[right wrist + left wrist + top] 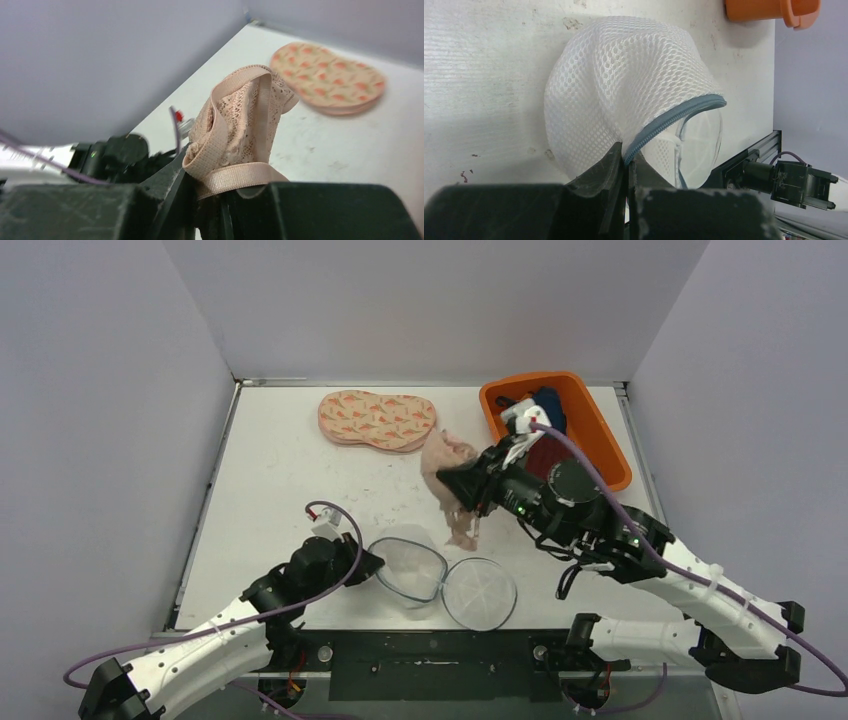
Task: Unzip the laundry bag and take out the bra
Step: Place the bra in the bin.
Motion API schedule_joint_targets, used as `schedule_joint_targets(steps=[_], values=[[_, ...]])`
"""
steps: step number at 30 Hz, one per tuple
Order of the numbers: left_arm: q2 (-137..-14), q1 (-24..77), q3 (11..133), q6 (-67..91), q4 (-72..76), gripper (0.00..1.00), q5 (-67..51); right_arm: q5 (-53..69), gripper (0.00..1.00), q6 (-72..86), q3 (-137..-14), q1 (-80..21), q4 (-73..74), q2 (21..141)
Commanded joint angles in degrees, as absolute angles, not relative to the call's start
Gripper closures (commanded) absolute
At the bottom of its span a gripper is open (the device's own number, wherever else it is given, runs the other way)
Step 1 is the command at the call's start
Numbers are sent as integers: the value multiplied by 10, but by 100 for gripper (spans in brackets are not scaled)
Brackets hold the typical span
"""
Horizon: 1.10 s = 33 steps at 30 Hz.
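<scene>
White table (280, 480), walled. Laundry bag (624, 90): mesh, zipper open, near edge, rim pinched in left fingers (606, 175). Bra (447, 480): beige lace, out of bag, hanging above table, clamped in right fingers (170, 187). Orange bin (607, 445), far right: dark garments (548, 402) inside.

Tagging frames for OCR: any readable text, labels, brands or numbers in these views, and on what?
None readable in any view.
The laundry bag, bra, orange bin and patterned pad carry no letters or numbers; the pad's print is only small orange motifs.
</scene>
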State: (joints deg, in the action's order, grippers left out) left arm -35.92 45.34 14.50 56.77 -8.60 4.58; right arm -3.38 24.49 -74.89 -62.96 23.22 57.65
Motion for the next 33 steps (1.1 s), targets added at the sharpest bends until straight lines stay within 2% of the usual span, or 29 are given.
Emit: schedule_joint_targets(steps=[1,6,10,14,19,24,33], values=[[-358,454,186,560,-93,100,70,-296,95,169,-816,-625,295,587],[-351,454,190,554,-107,100,73,-529,95,67,-844,-611,208,627],[-341,453,187,552,-109,100,76,-590,95,-12,-872,-533,136,678],[-333,452,180,552,-105,100,78,-569,95,27,-944,-389,173,774],[-334,450,161,567,-88,100,67,-555,95,60,-981,-288,207,886],[-335,450,143,577,-71,100,63,-520,95,71,-957,-224,181,955],[-356,449,126,583,-40,100,72,-499,95,98,-948,-177,181,1077]])
